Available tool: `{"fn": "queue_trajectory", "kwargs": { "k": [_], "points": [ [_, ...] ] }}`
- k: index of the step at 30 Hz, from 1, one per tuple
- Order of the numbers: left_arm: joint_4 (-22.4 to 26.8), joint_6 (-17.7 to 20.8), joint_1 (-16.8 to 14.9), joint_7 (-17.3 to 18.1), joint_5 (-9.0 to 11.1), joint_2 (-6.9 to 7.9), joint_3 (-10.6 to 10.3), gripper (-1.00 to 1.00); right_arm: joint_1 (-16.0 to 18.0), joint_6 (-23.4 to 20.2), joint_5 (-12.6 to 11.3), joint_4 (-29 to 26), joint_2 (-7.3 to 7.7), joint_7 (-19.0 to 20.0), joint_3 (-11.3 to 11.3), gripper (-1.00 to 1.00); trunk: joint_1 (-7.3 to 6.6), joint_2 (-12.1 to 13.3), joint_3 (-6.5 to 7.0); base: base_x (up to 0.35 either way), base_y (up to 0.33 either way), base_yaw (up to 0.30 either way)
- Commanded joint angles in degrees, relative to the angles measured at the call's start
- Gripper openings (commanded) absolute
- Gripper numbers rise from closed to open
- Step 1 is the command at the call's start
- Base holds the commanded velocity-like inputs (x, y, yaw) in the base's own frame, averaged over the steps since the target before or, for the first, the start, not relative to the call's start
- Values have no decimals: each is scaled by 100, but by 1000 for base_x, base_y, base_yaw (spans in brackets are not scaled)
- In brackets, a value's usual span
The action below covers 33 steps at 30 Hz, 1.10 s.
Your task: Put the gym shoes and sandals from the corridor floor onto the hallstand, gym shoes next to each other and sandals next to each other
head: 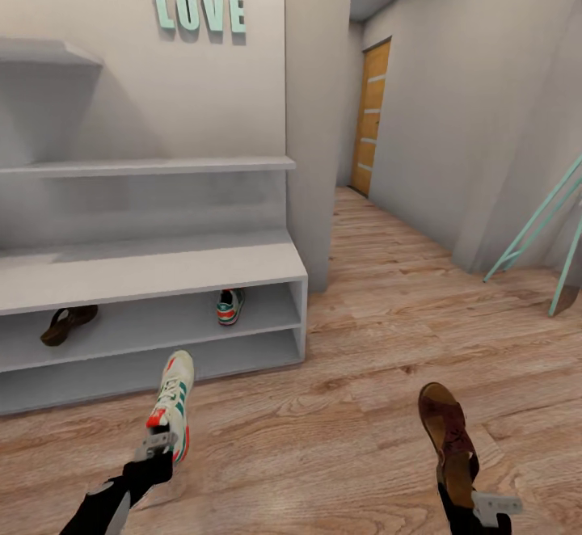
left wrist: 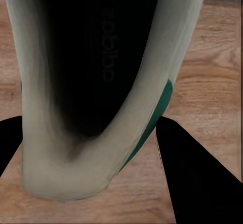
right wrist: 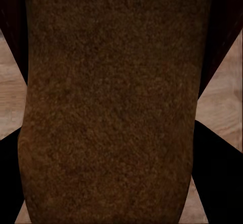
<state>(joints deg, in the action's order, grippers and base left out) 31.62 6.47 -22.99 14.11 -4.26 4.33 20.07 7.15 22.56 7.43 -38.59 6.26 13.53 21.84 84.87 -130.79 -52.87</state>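
My left gripper [head: 162, 444] is shut on the heel of a white gym shoe [head: 175, 402], held toe-forward above the corridor floor [head: 347, 406] just in front of the hallstand [head: 145, 270]. The left wrist view looks into that shoe's dark opening [left wrist: 96, 72] between my black fingers [left wrist: 197, 183]. My right gripper [head: 467, 503] is shut on a brown sandal [head: 446, 434], whose insole [right wrist: 111, 107] lies between the fingers [right wrist: 220, 183]. The other gym shoe [head: 229, 306] and the other sandal [head: 68, 324] sit far apart on the hallstand's upper open shelf.
Teal "LOVE" letters [head: 200, 11] hang on the wall above the stepped shelves. A wall pillar [head: 317, 115] stands right of the rack. The corridor runs back to an orange door [head: 372, 119]. Teal slanted legs [head: 541, 228] lean at the right.
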Motion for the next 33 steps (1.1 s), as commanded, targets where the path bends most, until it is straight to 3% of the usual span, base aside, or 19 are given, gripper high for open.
{"fn": "queue_trajectory", "kwargs": {
  "k": [1,6,9,11,16,19,26,33],
  "points": [
    [9,119,-73,59,-73,-4,32,-100,5,5,67,-1,49,38,34,-100,-1,-2,-6,0,0,0],
    [10,603,-504,47,-345,-15,-113,-100,7,-279,47,-23,395,35,75,-100,-1,-2,-6,0,0,0],
    [7,806,-743,31,-547,-41,-158,-100,6,-593,-19,-118,563,35,279,-100,-1,-2,-6,0,0,0],
    [-32,1026,-1004,-28,-677,-55,-176,-100,6,-1005,-122,-327,665,35,644,-100,-1,-2,-6,0,0,0],
    [-73,1459,-1387,-304,-750,-62,-186,-100,6,-1808,-209,-750,730,42,1302,-100,-1,-2,-6,0,0,0],
    [-80,1623,-1559,-554,-759,-64,-187,-100,7,-2142,-222,-928,757,43,1555,-100,-1,-2,-6,0,0,0],
    [-79,1772,-1743,-961,-756,-23,-188,-100,6,-2409,-233,-1063,767,50,1736,-100,-1,-2,-6,0,0,0],
    [35,1856,-1694,-884,-731,55,-207,-100,6,-2451,-233,-1184,731,53,1718,-100,-1,-2,-6,0,0,0]
  ]
}}
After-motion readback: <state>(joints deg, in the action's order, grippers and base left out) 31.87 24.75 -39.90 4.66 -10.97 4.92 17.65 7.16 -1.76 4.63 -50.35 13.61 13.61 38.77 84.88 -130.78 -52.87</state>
